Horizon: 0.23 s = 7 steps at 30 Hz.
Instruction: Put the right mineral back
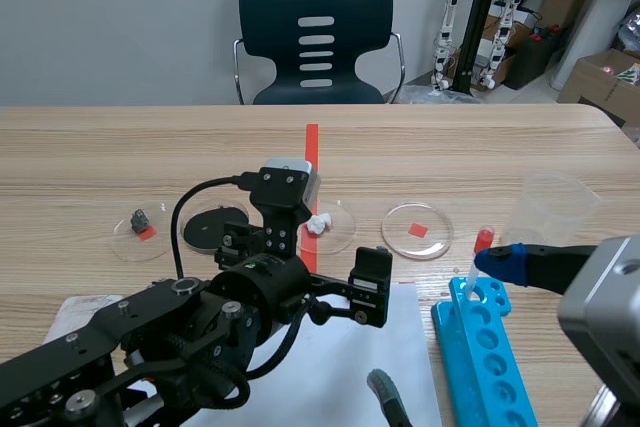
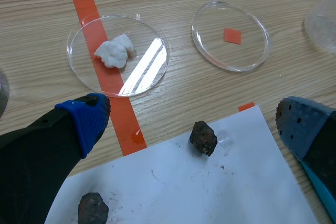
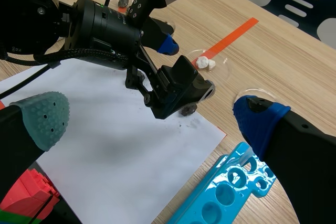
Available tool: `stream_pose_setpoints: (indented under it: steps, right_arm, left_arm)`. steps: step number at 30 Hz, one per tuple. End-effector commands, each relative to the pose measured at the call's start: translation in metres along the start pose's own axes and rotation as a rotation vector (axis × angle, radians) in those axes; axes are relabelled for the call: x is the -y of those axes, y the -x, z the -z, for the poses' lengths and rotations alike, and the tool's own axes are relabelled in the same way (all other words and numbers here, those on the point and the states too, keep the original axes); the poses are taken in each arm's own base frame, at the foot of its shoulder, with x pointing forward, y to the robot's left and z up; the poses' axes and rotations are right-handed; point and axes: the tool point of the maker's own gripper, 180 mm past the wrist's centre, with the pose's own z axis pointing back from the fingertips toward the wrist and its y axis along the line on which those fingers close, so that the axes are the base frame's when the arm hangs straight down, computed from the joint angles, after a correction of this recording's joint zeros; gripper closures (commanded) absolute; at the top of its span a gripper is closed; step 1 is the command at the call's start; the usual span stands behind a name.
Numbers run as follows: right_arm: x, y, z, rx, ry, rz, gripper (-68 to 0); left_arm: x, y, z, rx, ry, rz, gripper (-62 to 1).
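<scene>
- Dark brown mineral lump [image 2: 203, 137] is laid on white paper sheet [image 2: 210, 192], below the opened left gripper [image 2: 191, 120].
- Clear round dish [image 2: 230, 35] is seen at its one o'clock.
- Right gripper [image 3: 152, 116] is held open.

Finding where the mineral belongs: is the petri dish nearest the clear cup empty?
Empty: the petri dish holds only its orange-red mark, no mineral.

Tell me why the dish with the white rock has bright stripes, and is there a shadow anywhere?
Left wrist view: the stripes are glare, light bouncing off the dish beside the white rock. Right wrist view: the left arm throws a soft grey shadow on the paper below it.
</scene>
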Motion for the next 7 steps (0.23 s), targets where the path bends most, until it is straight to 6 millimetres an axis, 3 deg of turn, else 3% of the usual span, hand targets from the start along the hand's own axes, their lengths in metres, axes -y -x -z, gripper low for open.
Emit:
stream_pose_setpoints:
  steps: [1,7]
  right_arm:
    - [0.0027,-0.0107,0.001,0.036,0.008,-0.003,-67.9]
    - [0.0027,-0.0107,0.001,0.036,0.008,-0.003,-67.9]
  left_arm:
    - [0.0067,-0.0111,0.0019,0.039,0.012,-0.007,-62.3]
    - [0.0067,-0.0126,0.0019,0.047,0.012,-0.007,-62.3]
